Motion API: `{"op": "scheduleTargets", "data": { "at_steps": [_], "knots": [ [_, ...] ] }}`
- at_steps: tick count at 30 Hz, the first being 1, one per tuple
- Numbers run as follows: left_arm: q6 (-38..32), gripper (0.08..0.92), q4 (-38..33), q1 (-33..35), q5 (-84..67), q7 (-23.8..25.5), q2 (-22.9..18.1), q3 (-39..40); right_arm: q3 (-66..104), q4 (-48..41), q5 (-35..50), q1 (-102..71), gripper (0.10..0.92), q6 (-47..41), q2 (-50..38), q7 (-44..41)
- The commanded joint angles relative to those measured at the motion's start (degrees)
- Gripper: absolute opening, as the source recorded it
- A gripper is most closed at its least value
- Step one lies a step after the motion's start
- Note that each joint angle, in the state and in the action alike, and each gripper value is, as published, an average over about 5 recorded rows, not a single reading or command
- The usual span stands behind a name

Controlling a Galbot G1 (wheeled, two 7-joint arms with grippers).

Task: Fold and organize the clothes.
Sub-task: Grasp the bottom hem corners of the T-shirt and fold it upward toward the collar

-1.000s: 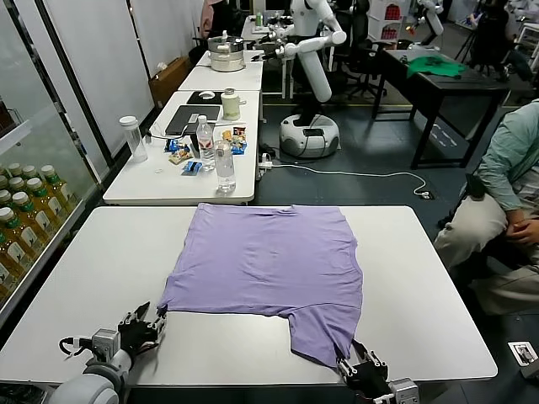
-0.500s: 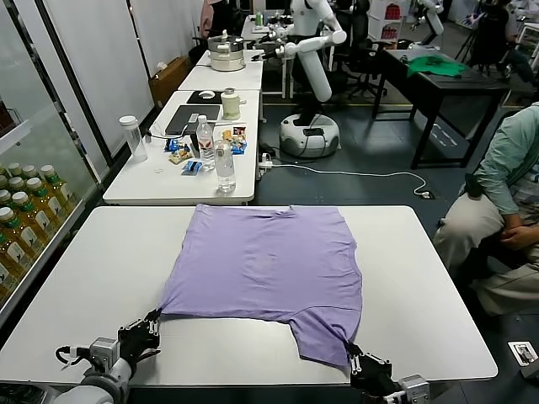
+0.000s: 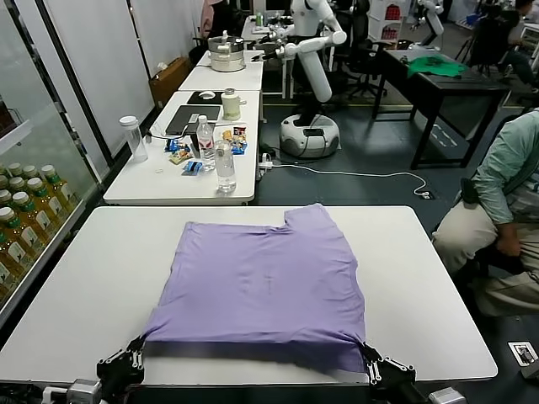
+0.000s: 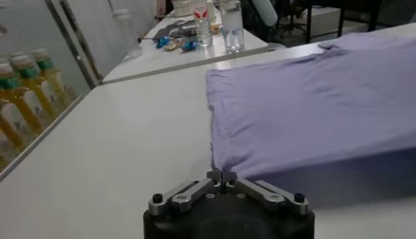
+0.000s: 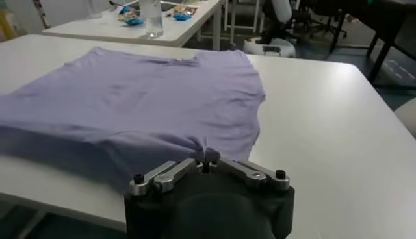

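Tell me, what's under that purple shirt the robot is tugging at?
Only the white table shows around the purple shirt. The left gripper and right gripper pinch its near corners, lifting that edge slightly. Anything beneath the flat middle stays hidden.

We see bare desk at nine o'clock and at three o'clock of the lavender T-shirt, open for passing. At twelve, across a narrow gap, a second desk carries bottles and clutter. At nine o'clock, beyond the edge, stands a drinks cabinet.
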Motion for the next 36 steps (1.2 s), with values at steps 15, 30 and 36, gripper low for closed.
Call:
{"op": "scheduleTargets", "data": {
  "at_steps": [15, 30, 36],
  "knots": [
    [1.53, 0.085, 15.43, -27.00, -1.83, 10.00, 0.06, 3.96, -9.00, -14.19, 1.35, 25.40, 0.113, -4.13, 2.93, 0.09],
    [-0.39, 0.085, 23.45, -34.51, 1.19, 15.16, -0.30, 7.57, -15.03, -20.52, 0.47, 32.81, 0.113, -5.39, 5.82, 0.14],
    [-0.20, 0.107, 26.29, -37.71, 4.52, 15.24, -1.13, 10.12, -14.73, -22.92, 0.30, 34.46, 0.195, -5.98, 6.91, 1.36]
  ]
}}
